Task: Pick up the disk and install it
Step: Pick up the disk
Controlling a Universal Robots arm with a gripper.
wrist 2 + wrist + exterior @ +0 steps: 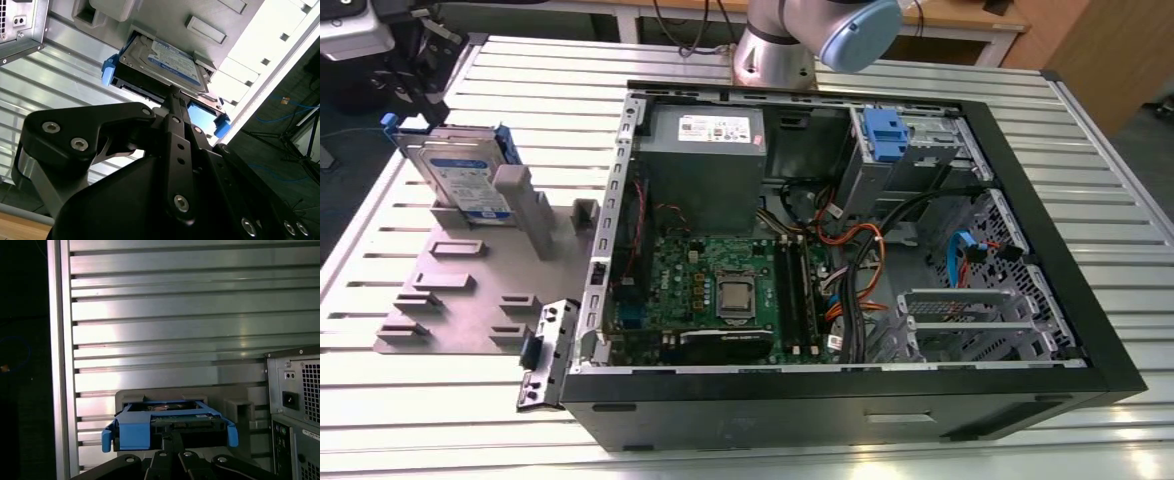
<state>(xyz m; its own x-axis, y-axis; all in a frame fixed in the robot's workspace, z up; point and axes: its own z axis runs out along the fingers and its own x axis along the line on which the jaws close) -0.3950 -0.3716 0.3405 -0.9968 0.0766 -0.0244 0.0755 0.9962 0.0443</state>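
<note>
Standing in grey holder (454, 292): disk (462, 172), gripper (173, 95) nr it.

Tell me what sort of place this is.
Probably a robotics lab or test bench for computer assembly: a robot arm rises by an open computer case on a slotted aluminium table, and a grey fixture plate holds the disk upright.
</note>
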